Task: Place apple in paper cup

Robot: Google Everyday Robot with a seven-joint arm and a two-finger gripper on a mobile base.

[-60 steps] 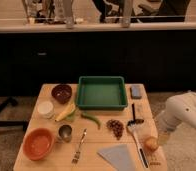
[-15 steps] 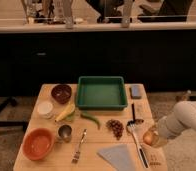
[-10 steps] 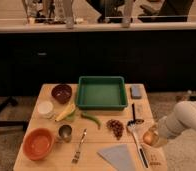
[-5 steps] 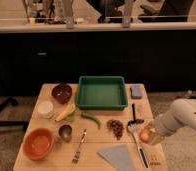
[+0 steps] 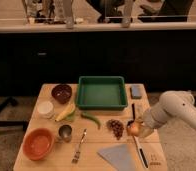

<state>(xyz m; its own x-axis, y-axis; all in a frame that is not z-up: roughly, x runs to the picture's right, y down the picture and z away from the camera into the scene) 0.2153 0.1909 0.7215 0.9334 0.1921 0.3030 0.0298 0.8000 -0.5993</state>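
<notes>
The wooden counter (image 5: 98, 137) fills the lower half of the view, in front of a dark cabinet front. From the right edge the white arm (image 5: 178, 107) reaches in over the counter's right side. At the back centre sits a green tray (image 5: 101, 93), rectangular and with nothing in it. An orange bowl (image 5: 38, 143) stands at the front left corner, and a blue napkin (image 5: 118, 156) lies flat at the front, right of centre. A dark bowl (image 5: 61, 93) sits just left of the tray, with the white paper cup (image 5: 45, 108) in front of it, near the left edge. A banana (image 5: 66, 112) lies beside the cup, and a green pepper (image 5: 91, 119) lies in front of the tray. A fork (image 5: 79, 146) lies between the orange bowl and the napkin, near a small metal cup (image 5: 65, 132). A blue sponge (image 5: 136, 91) lies just right of the tray, and a dark-handled utensil (image 5: 133, 111) lies in front of it. A dark pile of small pieces (image 5: 115, 127) sits right of the pepper. The gripper (image 5: 140, 126) is at the arm's end, low over the counter's right side, its fingers pinching the apple (image 5: 134, 129). The apple is just right of the dark pile and well apart from the paper cup across the counter.
</notes>
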